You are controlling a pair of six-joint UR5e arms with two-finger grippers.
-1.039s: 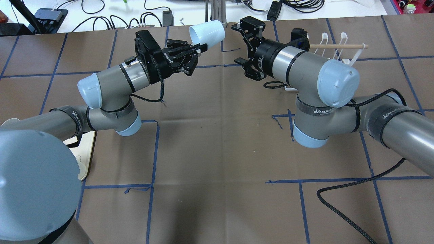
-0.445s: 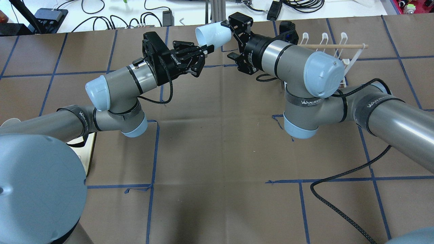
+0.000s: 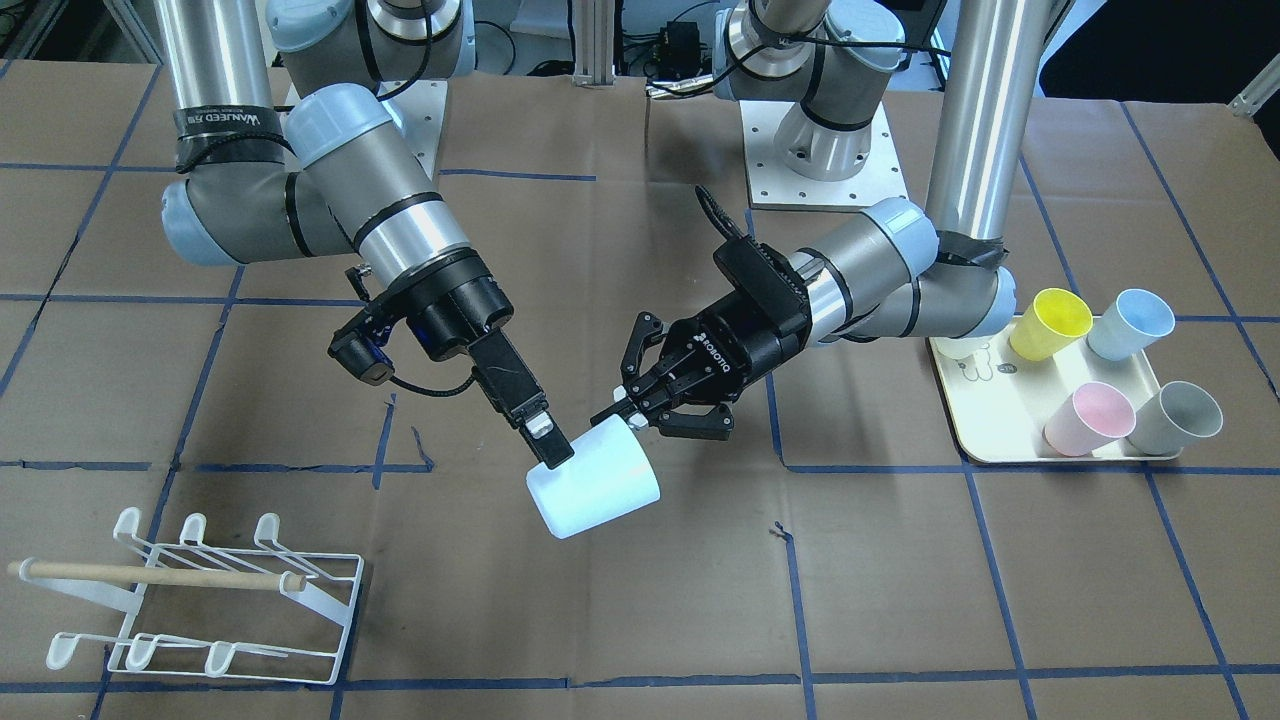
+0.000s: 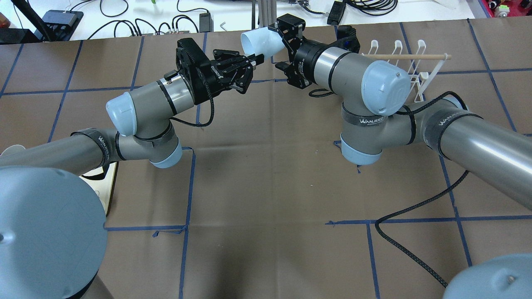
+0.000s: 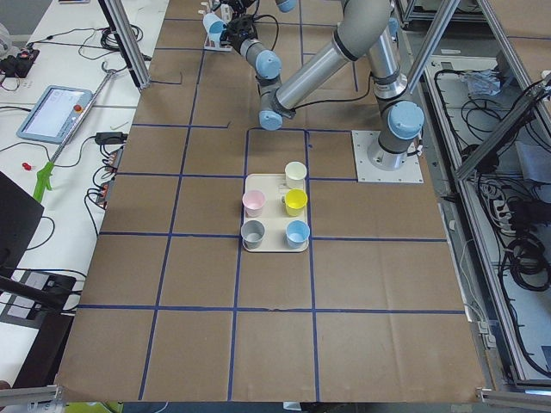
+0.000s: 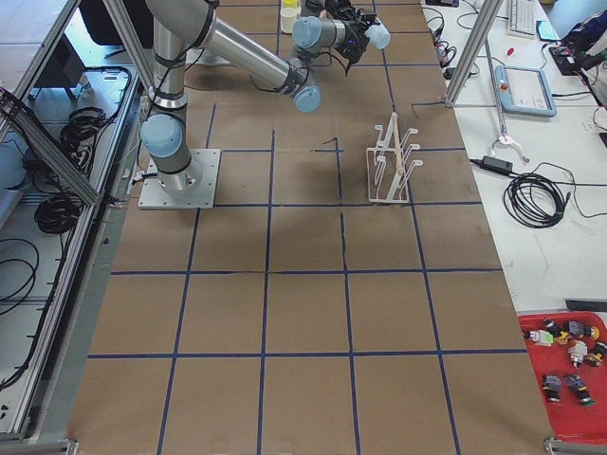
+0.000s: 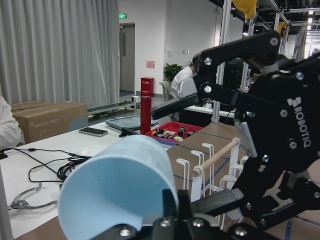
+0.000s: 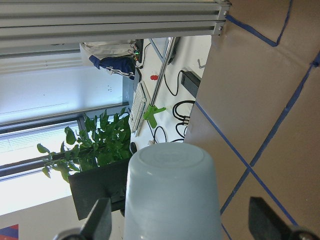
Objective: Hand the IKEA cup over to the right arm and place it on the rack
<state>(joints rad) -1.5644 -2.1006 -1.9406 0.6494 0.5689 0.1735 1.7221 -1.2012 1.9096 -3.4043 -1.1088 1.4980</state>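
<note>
A pale blue IKEA cup (image 4: 261, 43) lies on its side in the air over the far middle of the table. My left gripper (image 4: 257, 60) is shut on its rim (image 3: 622, 418). The right arm's gripper (image 4: 277, 46) is open, with its jaws straddling the cup's closed base. In the right wrist view the cup (image 8: 172, 190) sits between both fingers (image 8: 97, 222) with a gap on each side. The left wrist view shows the cup (image 7: 117, 187) pinched at the bottom. The white wire rack (image 3: 205, 600) with its wooden dowel stands on the table beyond the right arm (image 4: 411, 62).
A cream tray (image 3: 985, 445) on my left side holds several coloured cups, among them a yellow one (image 3: 1050, 322) and a pink one (image 3: 1088, 417). A black cable (image 4: 415, 207) loops across the table under the right arm. Cables and devices lie beyond the table's far edge.
The right arm has swung left toward the cup until its open jaws bracket the cup's base. The left arm has shifted slightly right with the cup still in its grip.
</note>
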